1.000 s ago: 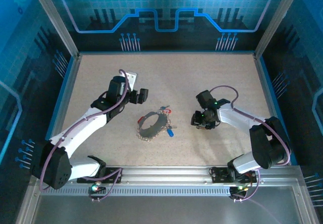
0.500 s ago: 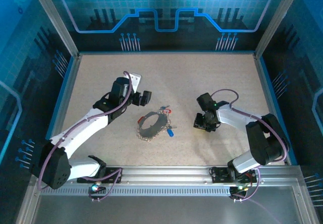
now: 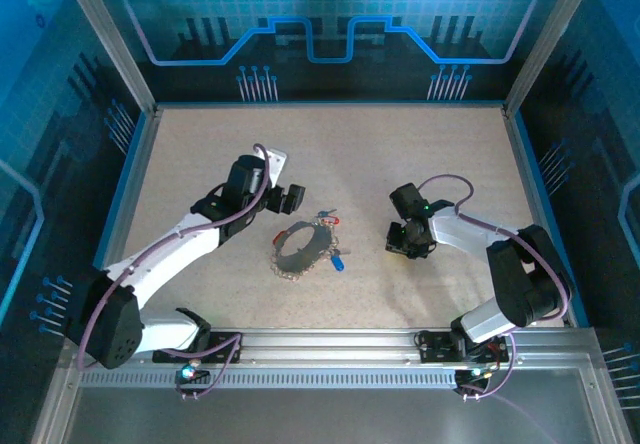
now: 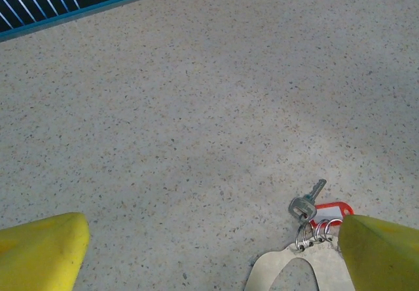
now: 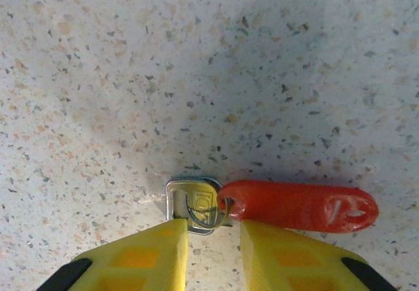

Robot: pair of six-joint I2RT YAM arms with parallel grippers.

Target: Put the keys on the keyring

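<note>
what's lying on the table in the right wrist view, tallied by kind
silvery key: 1
red plastic tag: 1
small wire ring joining the two: 1
total: 3

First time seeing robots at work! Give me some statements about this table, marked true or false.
1. The left gripper has its fingers wide apart with nothing between them. True.
2. A red-tagged key lies right at the right gripper's fingertips. True.
3. The keyring hangs in the air from the left gripper. False: it lies on the table, between the arms.
4. The blue-headed key lies against the far wall. False: it is beside the keyring.
</note>
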